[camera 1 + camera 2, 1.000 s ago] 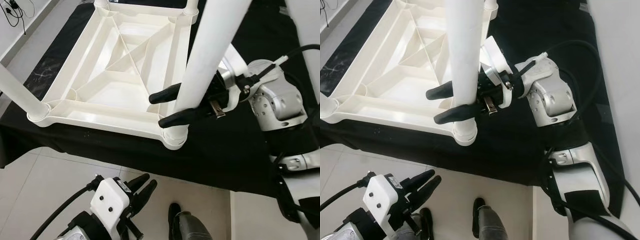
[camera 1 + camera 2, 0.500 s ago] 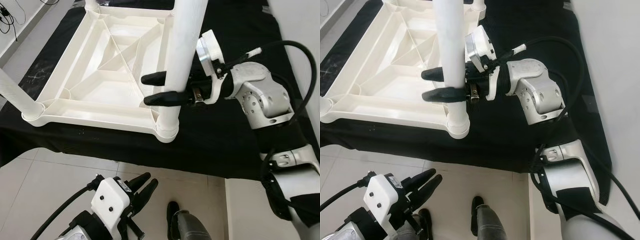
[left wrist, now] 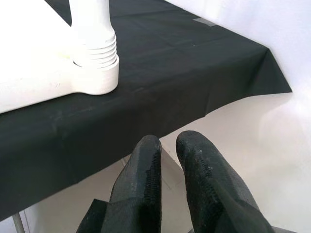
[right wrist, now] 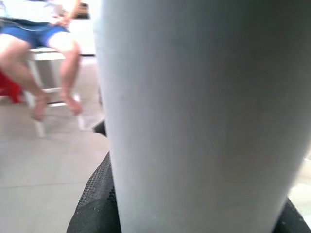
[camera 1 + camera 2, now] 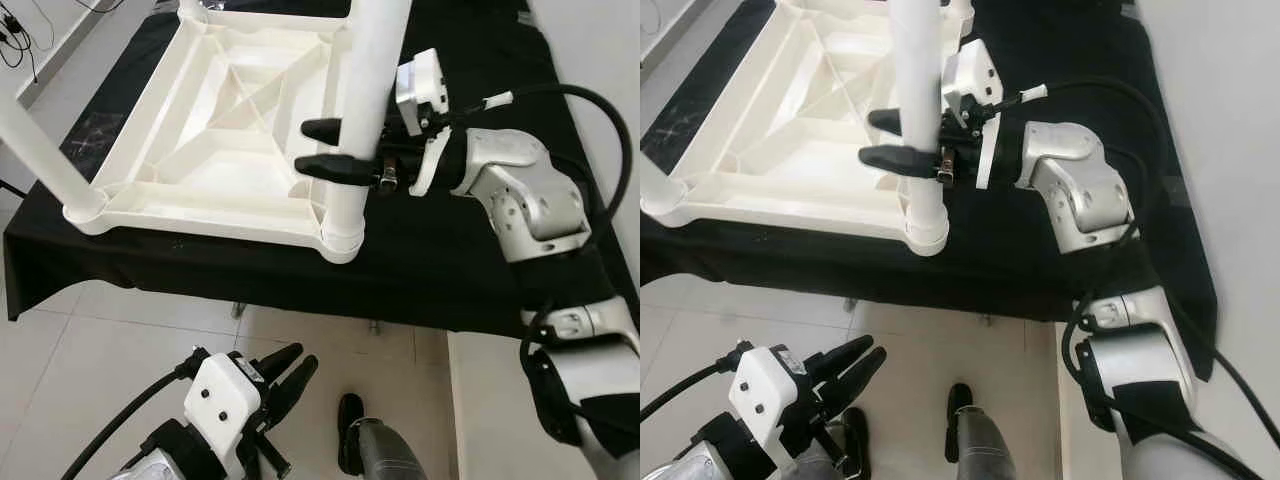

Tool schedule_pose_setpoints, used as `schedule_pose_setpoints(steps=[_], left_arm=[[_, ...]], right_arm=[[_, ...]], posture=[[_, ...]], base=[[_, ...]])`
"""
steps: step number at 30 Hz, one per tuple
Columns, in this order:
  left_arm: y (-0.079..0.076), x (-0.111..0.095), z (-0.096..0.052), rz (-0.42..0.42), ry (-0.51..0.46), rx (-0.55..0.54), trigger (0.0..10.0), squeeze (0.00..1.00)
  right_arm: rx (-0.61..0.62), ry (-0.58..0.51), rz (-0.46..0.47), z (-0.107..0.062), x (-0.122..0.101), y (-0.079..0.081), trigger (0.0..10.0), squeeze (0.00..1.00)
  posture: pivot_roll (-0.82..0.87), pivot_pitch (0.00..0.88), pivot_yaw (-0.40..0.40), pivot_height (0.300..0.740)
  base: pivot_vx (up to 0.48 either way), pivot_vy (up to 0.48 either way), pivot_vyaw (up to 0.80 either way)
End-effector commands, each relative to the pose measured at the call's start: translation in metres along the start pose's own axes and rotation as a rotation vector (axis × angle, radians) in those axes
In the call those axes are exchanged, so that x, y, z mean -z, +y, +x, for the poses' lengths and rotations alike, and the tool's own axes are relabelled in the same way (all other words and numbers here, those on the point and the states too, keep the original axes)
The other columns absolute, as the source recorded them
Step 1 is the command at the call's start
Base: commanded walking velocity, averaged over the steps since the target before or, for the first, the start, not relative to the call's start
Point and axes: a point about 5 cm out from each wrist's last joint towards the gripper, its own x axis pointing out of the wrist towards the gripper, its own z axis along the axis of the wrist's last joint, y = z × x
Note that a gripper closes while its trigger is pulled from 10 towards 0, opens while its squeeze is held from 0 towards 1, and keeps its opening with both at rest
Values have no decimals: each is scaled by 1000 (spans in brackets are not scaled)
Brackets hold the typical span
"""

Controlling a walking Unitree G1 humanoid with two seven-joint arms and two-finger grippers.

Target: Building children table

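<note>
**Right gripper clamped on a table leg at the near corner**

The right gripper has its two black fingers closed around a white table leg, one finger on each side of the tube, a little above the point where the leg enters its socket. The leg stands upright in the middle of the left eye view and runs out of the top of the frame. In the right wrist view the same leg is a broad pale column pressed against the dark pads.

The leg sits in the corner socket of the upturned white tabletop, which lies ribbed side up in the upper left of the frame on a black cloth covering a work surface. Another leg rises from the corner at the left edge of the frame.

The silver right arm reaches in from the right side of the frame, with a black cable looping over it.

The left gripper hangs low at the bottom of the frame over the pale tiled floor, its fingers close together with a narrow gap and nothing between them. In the right wrist view, a person's legs on a white stool show at the upper left.
</note>
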Motion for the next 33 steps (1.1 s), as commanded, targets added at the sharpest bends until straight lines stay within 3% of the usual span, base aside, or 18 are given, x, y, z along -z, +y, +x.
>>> schedule_pose_setpoints(steps=[1,2,3,5,6,8,11,16,23,33], left_arm=[[-3,5,-1,-30,10,7,10000,0],[-3,5,0,-31,9,8,10000,0],[-3,5,0,-31,9,8,10000,0],[-2,6,1,-32,7,9,10000,0],[-2,6,1,-32,7,9,10000,0],[-1,7,2,-32,4,7,10000,0],[0,7,2,-31,3,7,10000,0],[2,9,4,-27,1,7,10000,0],[4,11,6,-19,-5,1,10000,0],[6,12,8,-14,-7,-1,10000,0]], right_arm=[[59,160,123,-7,40,2,10000,0],[136,174,134,-11,43,0,10000,0],[136,174,134,-11,43,0,10000,0],[329,226,159,-21,53,1,10000,0],[329,226,159,-21,53,1,10000,0],[524,274,190,-30,66,9,10000,0],[568,281,197,-32,69,11,10000,0],[850,282,213,-40,76,18,10000,0],[976,286,292,-26,79,42,10000,0],[1023,292,292,-21,76,36,10000,0]], posture=[[37,398,-45,740],[27,395,-47,740],[27,395,-47,740],[17,391,-48,740],[17,391,-48,740],[8,386,-50,740],[6,384,-49,740],[-1,370,-49,740],[-2,358,-50,740],[-3,346,-52,740]], base=[[0,0,0],[0,0,0],[0,0,0],[0,0,0],[0,0,0],[0,0,0],[0,0,0],[0,0,0],[0,0,0],[0,0,0]])
